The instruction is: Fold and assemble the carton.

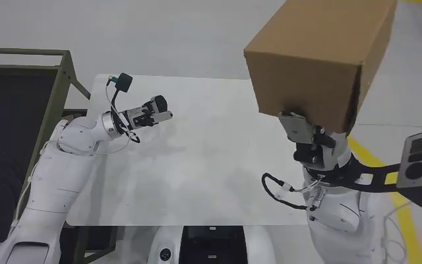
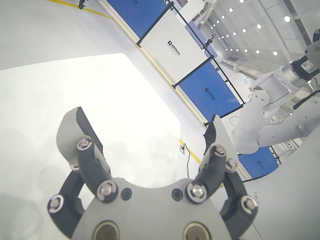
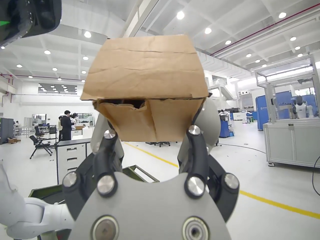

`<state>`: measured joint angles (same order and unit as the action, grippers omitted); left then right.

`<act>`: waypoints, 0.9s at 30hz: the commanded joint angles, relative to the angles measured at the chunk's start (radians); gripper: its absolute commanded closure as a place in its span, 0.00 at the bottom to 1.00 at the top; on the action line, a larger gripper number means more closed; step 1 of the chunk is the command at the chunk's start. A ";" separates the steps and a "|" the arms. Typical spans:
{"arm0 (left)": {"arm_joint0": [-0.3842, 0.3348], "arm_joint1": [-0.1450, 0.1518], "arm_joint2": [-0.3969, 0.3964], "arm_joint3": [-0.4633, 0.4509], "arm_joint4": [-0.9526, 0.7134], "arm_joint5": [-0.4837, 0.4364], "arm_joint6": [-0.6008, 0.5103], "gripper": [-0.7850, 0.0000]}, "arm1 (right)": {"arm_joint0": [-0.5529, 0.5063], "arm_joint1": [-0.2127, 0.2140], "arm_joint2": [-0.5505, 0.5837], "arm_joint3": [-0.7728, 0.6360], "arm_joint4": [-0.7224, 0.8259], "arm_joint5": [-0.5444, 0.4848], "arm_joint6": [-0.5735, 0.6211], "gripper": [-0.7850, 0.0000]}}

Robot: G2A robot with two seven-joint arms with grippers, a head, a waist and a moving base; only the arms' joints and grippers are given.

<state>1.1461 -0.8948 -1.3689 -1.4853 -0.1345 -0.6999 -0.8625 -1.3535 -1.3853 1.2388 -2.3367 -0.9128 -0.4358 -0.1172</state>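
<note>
A brown carton (image 1: 320, 56) is held high above the table's right side, close under the top camera. My right gripper (image 1: 298, 125) is shut on it from below. In the right wrist view the carton (image 3: 145, 76) stands upright between the fingers (image 3: 208, 118), its folded bottom flaps creased and slightly gaping. My left gripper (image 1: 161, 112) hovers over the table's left part, open with nothing between its fingers (image 2: 82, 123).
The white table (image 1: 198, 171) has rounded corners. A dark bin with an olive-green frame (image 1: 62, 76) stands off its left edge. Yellow floor lines run past the table's right side (image 1: 369, 155).
</note>
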 commanded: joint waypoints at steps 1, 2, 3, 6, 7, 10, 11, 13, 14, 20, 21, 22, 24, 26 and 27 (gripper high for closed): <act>0.000 0.000 0.000 0.000 0.000 0.000 0.000 0.00 | 0.000 0.002 -0.002 0.001 -0.002 -0.013 0.029 1.00; 0.000 0.000 0.000 0.000 0.000 0.000 0.000 0.00 | -0.001 0.004 -0.002 0.000 0.000 -0.020 0.043 1.00; 0.000 0.000 0.000 0.000 0.000 0.000 0.000 0.00 | -0.003 0.005 0.001 0.000 -0.001 -0.025 0.053 1.00; 0.000 0.000 0.000 0.000 0.000 0.000 0.000 0.00 | -0.015 0.010 0.008 0.000 -0.003 -0.050 0.079 1.00; 0.000 0.000 0.000 0.000 0.000 0.000 0.000 0.00 | -0.020 0.011 0.011 -0.001 -0.005 -0.058 0.085 1.00; 0.000 0.000 0.000 0.000 0.000 0.000 0.000 0.00 | -0.037 0.015 0.019 -0.004 -0.007 -0.079 0.094 1.00; 0.000 0.000 0.000 0.000 0.000 0.000 0.000 0.00 | -0.041 0.017 0.021 -0.006 -0.010 -0.086 0.098 1.00; 0.000 0.000 0.000 0.000 0.000 0.000 0.000 0.00 | -0.051 0.020 0.022 -0.008 -0.013 -0.103 0.109 1.00; 0.000 0.000 0.000 0.000 0.000 0.000 0.000 0.00 | -0.054 0.021 0.022 -0.010 -0.016 -0.114 0.116 1.00; 0.000 0.000 0.000 0.000 0.000 0.000 0.000 0.00 | -0.080 0.032 0.013 -0.013 -0.056 -0.186 0.165 1.00; 0.000 0.000 0.000 0.000 0.000 0.000 0.000 0.00 | -0.086 0.034 0.013 -0.013 -0.064 -0.199 0.171 1.00; 0.000 0.000 0.000 0.000 0.000 0.000 0.000 0.00 | -0.093 0.036 0.012 -0.013 -0.072 -0.211 0.175 1.00; 0.000 0.000 0.000 0.000 0.000 0.000 0.000 0.00 | -0.108 0.041 0.013 -0.013 -0.089 -0.238 0.188 1.00; 0.000 0.000 0.000 0.000 0.000 0.000 0.000 0.00 | -0.129 0.047 0.013 -0.013 -0.105 -0.274 0.206 1.00; 0.000 0.000 0.000 0.000 0.000 0.000 0.000 0.00 | -0.141 0.050 0.014 -0.013 -0.115 -0.289 0.215 1.00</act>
<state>1.1461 -0.8948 -1.3689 -1.4853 -0.1345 -0.6999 -0.8625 -1.4848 -1.3381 1.2519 -2.3492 -1.0196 -0.7105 0.0896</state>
